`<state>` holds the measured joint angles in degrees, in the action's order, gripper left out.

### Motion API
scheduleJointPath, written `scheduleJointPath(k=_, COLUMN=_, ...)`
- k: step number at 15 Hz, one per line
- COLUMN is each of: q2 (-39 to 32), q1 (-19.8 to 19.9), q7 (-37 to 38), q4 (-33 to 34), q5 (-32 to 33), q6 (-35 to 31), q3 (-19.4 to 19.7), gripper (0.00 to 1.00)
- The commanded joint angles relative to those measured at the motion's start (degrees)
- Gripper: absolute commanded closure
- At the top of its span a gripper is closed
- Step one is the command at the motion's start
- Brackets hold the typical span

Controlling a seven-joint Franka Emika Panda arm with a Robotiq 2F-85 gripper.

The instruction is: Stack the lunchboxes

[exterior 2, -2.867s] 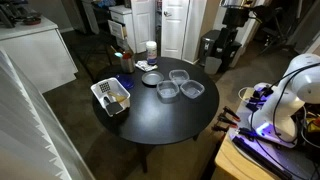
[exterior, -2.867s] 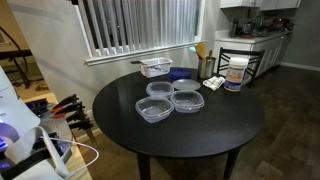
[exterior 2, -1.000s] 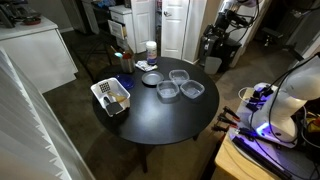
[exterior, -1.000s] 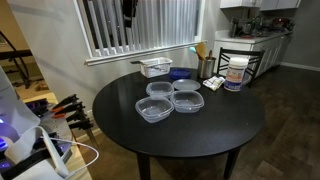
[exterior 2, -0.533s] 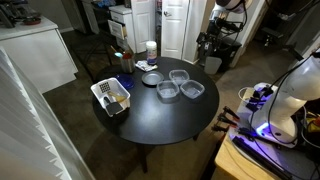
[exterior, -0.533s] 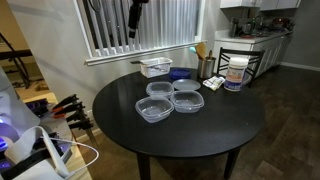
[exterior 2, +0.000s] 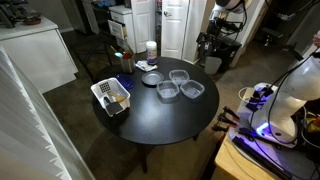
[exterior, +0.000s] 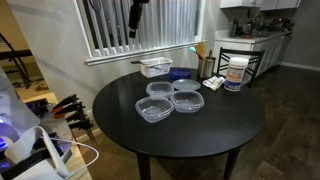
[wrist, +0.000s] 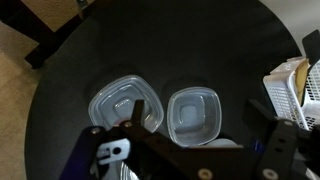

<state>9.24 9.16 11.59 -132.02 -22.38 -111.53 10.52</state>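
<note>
The dark two-fingered claw hangs high above the round black table. Its jaws are spread wide with nothing between them, and it looks down on the work at a tilt.

Below it lie the task's things: three shallow clear plastic lunchboxes with rounded corners and raised rims. They sit in a loose cluster on the tabletop, none yet stacked on another. Take the white basket-like tray as the marker. The nearest lunchbox sits just beside the tray, toward the table's middle. The middle lunchbox lies a little farther from the tray and close to the first. The farthest lunchbox lies beyond both, well clear of the tray. A tall white labelled tub stands well apart from the tray, at the table's rim.

The step in hand looks like the approach for a first pick. I would start with the lunchbox farthest from the tray, so the basket wall cannot foul a finger. Come down vertically over one long rim, with one finger inside the wall and one outside. Close gently, since thin plastic will likely flex and a light box may skid on the smooth top. Lift it level, square its corners over a neighbour, lower until it seats, then release.
</note>
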Motion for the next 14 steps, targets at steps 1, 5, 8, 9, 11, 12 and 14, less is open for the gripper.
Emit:
scheduleJointPath(k=1, q2=-4.99, q1=0.12, q7=1.86, q4=1.10, q5=-1.35, q6=-2.87, q3=-0.44, gripper=0.00)
scheduleJointPath(k=5, q2=-14.36, q1=-1.11, q7=3.35, q4=1.91, q5=-0.83, q6=-12.22, q3=-1.85, gripper=0.00)
scheduleJointPath(k=8, q2=-22.73, q1=-2.82, q7=7.24, q4=2.54, q5=1.39, q6=-22.22, q3=-3.23, gripper=0.00)
scheduleJointPath(k=9, q2=-25.78, q1=-3.59, q7=10.10, q4=3.12, q5=2.36, q6=-26.09, q3=-3.31, gripper=0.00)
scheduleJointPath(k=11, q2=-31.33, q1=-5.20, q7=16.61, q4=4.65, q5=3.41, q6=-32.78, q3=-2.36, gripper=0.00)
scheduleJointPath(k=12, q2=-33.85, q1=-6.03, q7=19.70, q4=5.67, q5=3.70, q6=-35.28, q3=-1.73, gripper=0.00)
scheduleJointPath(k=14, q2=-38.23, q1=-7.64, q7=25.64, q4=7.87, q5=4.78, q6=-38.30, q3=0.35, gripper=0.00)
